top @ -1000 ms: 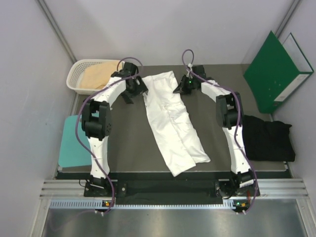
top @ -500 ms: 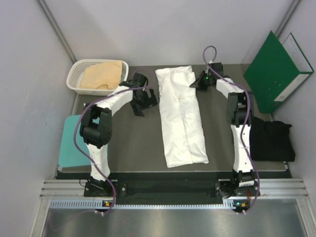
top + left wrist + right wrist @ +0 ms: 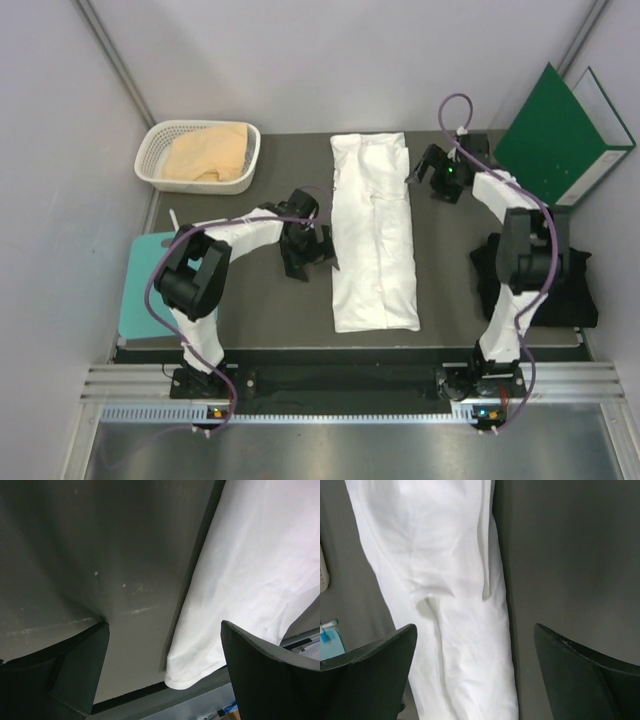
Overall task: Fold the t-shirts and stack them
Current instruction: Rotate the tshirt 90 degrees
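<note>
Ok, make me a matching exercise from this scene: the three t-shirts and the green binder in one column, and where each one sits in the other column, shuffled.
Things
1. white t-shirt
2. tan t-shirt
3. black t-shirt
4. green binder

Places
A. in the basket, far left
B. standing open at the far right corner
C. folded into a long strip in the middle of the table
D. bunched at the table's right edge

Pairs: 1-C, 2-A, 3-D, 4-B
</note>
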Robot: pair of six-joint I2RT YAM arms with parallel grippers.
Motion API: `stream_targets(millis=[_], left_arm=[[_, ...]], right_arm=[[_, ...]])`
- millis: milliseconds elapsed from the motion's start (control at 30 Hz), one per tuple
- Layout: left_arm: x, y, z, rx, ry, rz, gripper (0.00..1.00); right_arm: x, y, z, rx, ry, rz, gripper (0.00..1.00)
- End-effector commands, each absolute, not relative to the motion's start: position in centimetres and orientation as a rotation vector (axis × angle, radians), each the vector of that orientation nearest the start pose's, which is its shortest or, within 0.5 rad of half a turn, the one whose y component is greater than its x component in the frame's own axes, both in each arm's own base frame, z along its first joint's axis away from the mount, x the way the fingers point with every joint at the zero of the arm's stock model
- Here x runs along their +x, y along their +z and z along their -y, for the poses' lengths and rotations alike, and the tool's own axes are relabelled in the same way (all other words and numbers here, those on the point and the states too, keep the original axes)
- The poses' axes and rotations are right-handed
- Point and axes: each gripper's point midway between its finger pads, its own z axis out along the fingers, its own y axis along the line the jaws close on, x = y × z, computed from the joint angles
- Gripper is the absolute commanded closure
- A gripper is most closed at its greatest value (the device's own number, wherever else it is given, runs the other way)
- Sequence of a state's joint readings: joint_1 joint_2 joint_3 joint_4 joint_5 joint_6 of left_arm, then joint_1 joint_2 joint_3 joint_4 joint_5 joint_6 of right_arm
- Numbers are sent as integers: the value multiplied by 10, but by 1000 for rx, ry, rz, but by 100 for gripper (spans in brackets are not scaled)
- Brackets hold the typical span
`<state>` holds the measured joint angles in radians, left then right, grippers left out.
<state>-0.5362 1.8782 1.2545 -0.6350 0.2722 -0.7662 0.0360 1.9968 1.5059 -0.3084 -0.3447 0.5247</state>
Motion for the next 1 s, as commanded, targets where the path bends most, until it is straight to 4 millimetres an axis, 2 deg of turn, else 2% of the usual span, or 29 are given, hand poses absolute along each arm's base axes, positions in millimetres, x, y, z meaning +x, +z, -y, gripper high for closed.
stream_targets(millis=[0, 33, 67, 100, 133, 200, 233, 300, 333, 433, 533, 733, 833, 967], left_arm=[[267, 51, 271, -302, -760, -2929, 5], [261, 50, 275, -291, -766, -2938, 6], [252, 45, 275, -299, -767, -2960, 7], [247, 45, 277, -304, -774, -2969, 10], [238, 43, 281, -293, -775, -2989, 11], [222, 39, 286, -324, -807, -3024, 15], [209, 35, 288, -321, -806, -3047, 16], [200, 33, 293, -374, -830, -3047, 19], [188, 29, 292, -417, -817, -3070, 20], [170, 21, 290, -474, -795, -3103, 26], [159, 17, 289, -478, -758, -3115, 27], [161, 19, 298, -461, -756, -3093, 30], [164, 18, 304, -442, -751, -3100, 36], [164, 14, 308, -414, -732, -3115, 48]], right_arm=[[430, 96, -92, 431, 666, -2508, 0], [412, 97, -97, 431, 713, -2532, 0], [381, 73, -99, 469, 735, -2617, 1], [361, 64, -102, 489, 760, -2665, 2], [328, 51, -108, 520, 814, -2725, 2], [297, 41, -113, 559, 868, -2785, 12], [267, 30, -116, 590, 906, -2848, 15], [241, 24, -120, 612, 948, -2893, 24], [220, 15, -122, 638, 970, -2942, 26], [190, 8, -121, 651, 968, -3008, 28], [173, 8, -118, 648, 945, -3058, 27], [161, 12, -109, 578, 870, -3124, 28], [150, 10, -105, 564, 838, -3163, 32], [135, 4, -107, 563, 856, -3200, 38]])
